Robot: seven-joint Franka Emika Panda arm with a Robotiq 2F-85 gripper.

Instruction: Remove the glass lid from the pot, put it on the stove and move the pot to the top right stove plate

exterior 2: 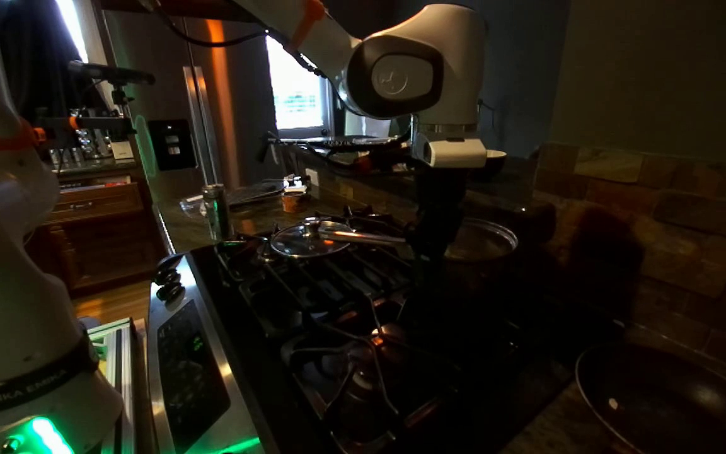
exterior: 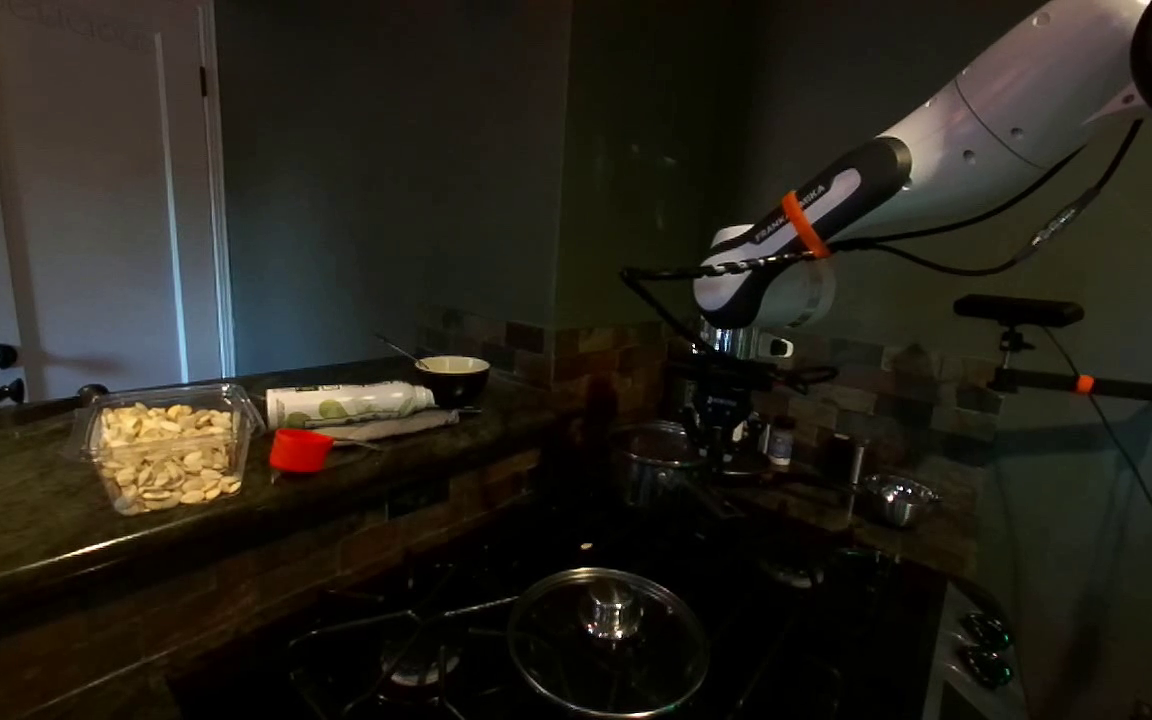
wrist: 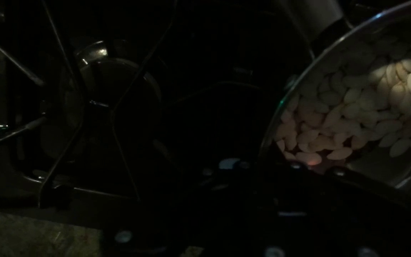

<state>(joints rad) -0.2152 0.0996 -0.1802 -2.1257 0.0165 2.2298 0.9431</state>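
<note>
Glass lid (exterior: 608,648), foremost in an exterior view, rests on the stove (exterior 2: 262,353) well apart from the pot (exterior: 648,482), at whose rim the gripper (exterior: 711,450) stands, nearly closed, any opening or closing motion impossible to tell, with the long handle (exterior 2: 369,236) running out close by, probably the next move's guiding axis.

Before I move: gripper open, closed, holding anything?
Gripper: nearly closed, can't tell whether it is opening or closing; it is right by the pot, but its jaws are too dark to confirm any hold.
</note>
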